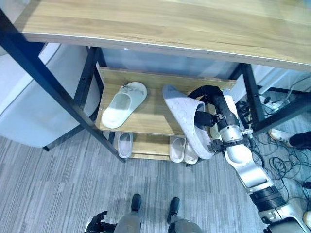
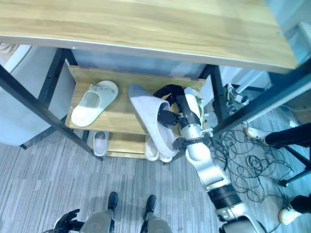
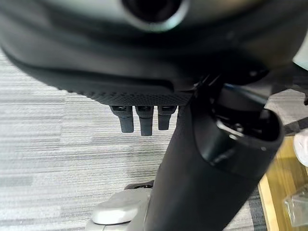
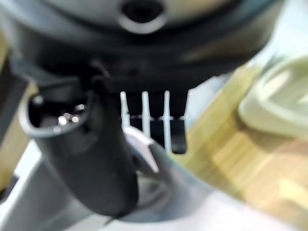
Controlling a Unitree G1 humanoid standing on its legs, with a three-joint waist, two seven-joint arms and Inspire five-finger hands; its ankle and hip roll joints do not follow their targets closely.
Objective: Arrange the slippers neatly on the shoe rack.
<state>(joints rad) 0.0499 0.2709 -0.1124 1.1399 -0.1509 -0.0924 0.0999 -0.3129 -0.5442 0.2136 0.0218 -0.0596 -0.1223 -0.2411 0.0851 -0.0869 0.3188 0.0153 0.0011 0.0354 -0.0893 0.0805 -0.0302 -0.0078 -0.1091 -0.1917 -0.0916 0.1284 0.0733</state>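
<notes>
A: Where is the right robot hand (image 2: 167,118) sitting?

B: It is gripping a grey slipper (image 1: 187,121), fingers curled inside it, holding it tilted over the rack's (image 1: 150,116) middle shelf.

A: And the other slippers?

B: A white slipper (image 1: 124,104) is lying on that same shelf, to the left. More pale slippers (image 1: 182,149) are resting on the lower shelf.

A: The left robot hand (image 1: 95,222)?

B: It is hanging low above the carpet (image 1: 58,189), fingers loose and apart, holding nothing.

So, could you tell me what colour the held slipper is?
Pale grey slipper, clearest in the left eye view.
</notes>
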